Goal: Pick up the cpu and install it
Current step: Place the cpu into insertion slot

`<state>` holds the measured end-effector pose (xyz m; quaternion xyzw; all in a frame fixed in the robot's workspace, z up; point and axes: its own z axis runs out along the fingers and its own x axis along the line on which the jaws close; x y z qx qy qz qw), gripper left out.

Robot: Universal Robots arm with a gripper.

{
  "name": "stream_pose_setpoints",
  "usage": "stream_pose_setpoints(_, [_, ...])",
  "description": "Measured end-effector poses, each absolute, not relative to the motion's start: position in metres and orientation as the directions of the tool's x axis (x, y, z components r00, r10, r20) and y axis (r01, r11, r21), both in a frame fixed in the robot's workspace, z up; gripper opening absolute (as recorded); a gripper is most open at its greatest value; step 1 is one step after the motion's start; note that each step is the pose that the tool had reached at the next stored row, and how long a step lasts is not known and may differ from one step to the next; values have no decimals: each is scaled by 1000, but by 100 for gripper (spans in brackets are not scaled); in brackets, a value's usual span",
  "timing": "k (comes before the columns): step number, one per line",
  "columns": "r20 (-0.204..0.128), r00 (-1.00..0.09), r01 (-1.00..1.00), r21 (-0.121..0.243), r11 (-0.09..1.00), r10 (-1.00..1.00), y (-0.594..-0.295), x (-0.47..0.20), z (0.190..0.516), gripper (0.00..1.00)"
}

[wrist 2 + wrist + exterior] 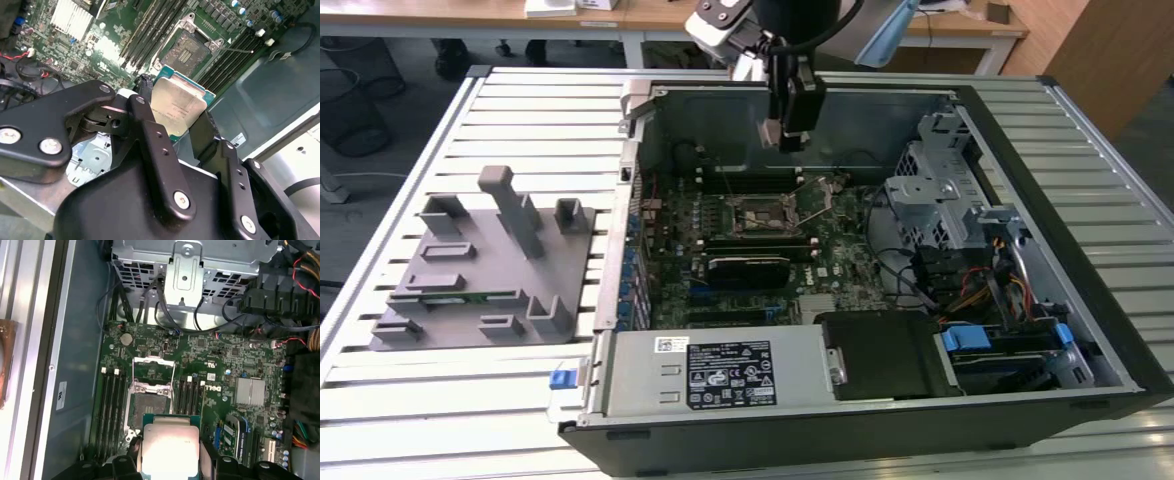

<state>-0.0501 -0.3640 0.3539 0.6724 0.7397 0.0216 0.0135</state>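
My gripper (pixel 789 136) hangs over the far part of the open computer case (pixel 1067 130), shut on the cpu (pixel 176 106). The cpu (pixel 170 447) is a flat square chip with a shiny silver lid and a thin green edge, pinched between the two black fingers (pixel 150 135) in both wrist views. Below it lies the motherboard's cpu socket (pixel 149 405), its metal retention frame swung open and its bed bare. In the exterior view the socket (pixel 761 215) sits toward the viewer from the gripper, which is well above the board.
Memory slots (pixel 111 410) flank the socket. A black heatsink block (pixel 750 270) lies on the board and a drive cage with cables (pixel 961 220) stands at the exterior view's right. Grey fixture blocks (pixel 487 260) stand on the slatted table at the exterior view's left.
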Motion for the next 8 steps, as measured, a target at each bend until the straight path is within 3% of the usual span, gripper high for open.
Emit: stream_pose_setpoints(8, [9, -94, 994, 50, 94, 996, -361, -49, 340, 55])
